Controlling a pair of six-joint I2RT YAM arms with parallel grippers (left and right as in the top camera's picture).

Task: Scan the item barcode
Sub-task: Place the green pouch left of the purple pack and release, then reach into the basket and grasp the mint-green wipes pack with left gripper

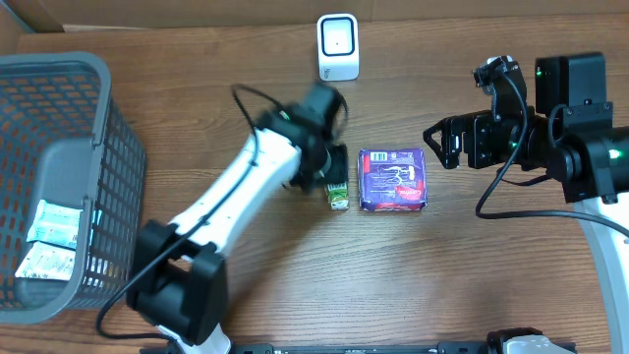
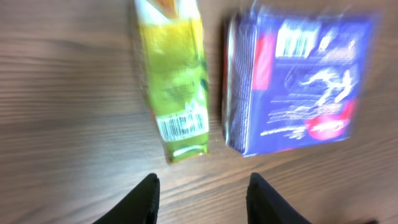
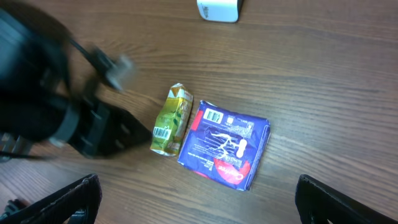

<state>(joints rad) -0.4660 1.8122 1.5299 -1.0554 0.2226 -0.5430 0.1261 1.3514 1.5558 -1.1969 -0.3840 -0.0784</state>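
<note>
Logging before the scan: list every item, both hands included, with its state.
Green packet: lying flat on the table, barcode up, unheld.
Purple packet: flat beside it, barcode up.
Scanner: standing upright.
Basket: holding white packets.
Left hand: open, empty, by the green packet.
Right hand: open, empty.

A shop-checkout bench: wooden table (image 1: 472, 285), grey basket (image 1: 59, 61), white scanner (image 1: 338, 46), green carton (image 1: 337, 197), purple packet (image 1: 392, 180).
</note>
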